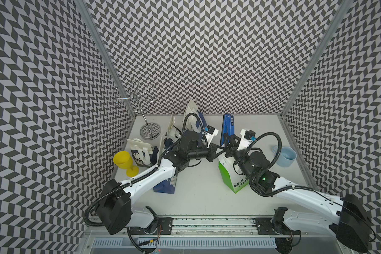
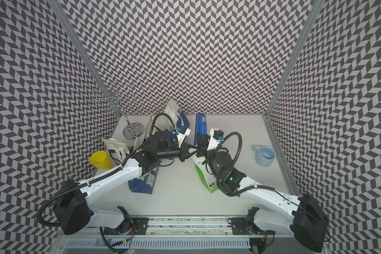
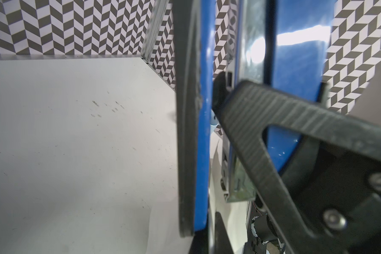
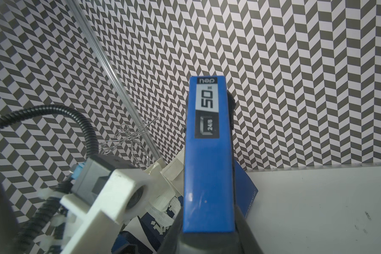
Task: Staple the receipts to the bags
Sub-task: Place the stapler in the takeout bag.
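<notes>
The right gripper (image 1: pixel 229 140) clamps the blue stapler (image 1: pixel 227 126) upright at mid-table, probably to leave its mouth free, while the left gripper (image 1: pixel 220 150), jaws pressed together, noses at its lower end; green bag (image 1: pixel 226 173) stands nearer, blue bags (image 1: pixel 163 189) left, no receipt visible

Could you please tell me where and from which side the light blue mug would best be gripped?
Probably by its rim, from above: the light blue mug stands upright, mouth open, so one finger could go inside the wall and one outside. Take the side away from its handle, which points to the robot's left.
</notes>
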Action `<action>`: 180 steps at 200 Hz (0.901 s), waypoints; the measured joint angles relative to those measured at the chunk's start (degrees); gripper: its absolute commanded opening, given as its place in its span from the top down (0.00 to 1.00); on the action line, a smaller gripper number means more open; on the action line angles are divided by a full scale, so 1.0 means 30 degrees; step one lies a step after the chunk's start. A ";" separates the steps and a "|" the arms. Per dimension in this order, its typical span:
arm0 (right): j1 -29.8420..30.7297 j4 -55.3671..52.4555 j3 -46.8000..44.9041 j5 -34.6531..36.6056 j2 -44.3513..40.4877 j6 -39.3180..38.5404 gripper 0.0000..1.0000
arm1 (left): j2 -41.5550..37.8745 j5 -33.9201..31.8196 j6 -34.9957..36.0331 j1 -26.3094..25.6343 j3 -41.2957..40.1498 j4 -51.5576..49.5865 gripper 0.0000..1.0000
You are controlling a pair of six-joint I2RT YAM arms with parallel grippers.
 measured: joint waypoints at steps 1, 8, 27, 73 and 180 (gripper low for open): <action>-0.0007 0.0000 -0.0015 0.0000 -0.0007 0.0000 0.96 | 0.0000 0.0000 0.0000 0.0000 0.0000 -0.0007 1.00; -0.0015 -0.0007 -0.0095 0.0000 -0.0044 0.0029 0.96 | 0.0000 0.0022 0.0022 0.0000 0.0000 -0.0102 1.00; -0.0029 -0.0051 -0.0160 -0.0015 -0.0051 0.0087 0.96 | 0.0000 0.0029 0.0029 0.0000 0.0000 -0.0255 1.00; -0.0051 -0.0131 -0.0160 -0.0306 -0.0051 -0.0153 0.96 | -0.0007 0.0036 0.0036 0.0000 0.0000 -0.0306 1.00; 0.0182 -0.1297 -0.1829 -0.1064 -0.0918 -0.0714 0.96 | -0.0627 -0.0379 0.0627 0.0831 -0.0080 -0.0087 1.00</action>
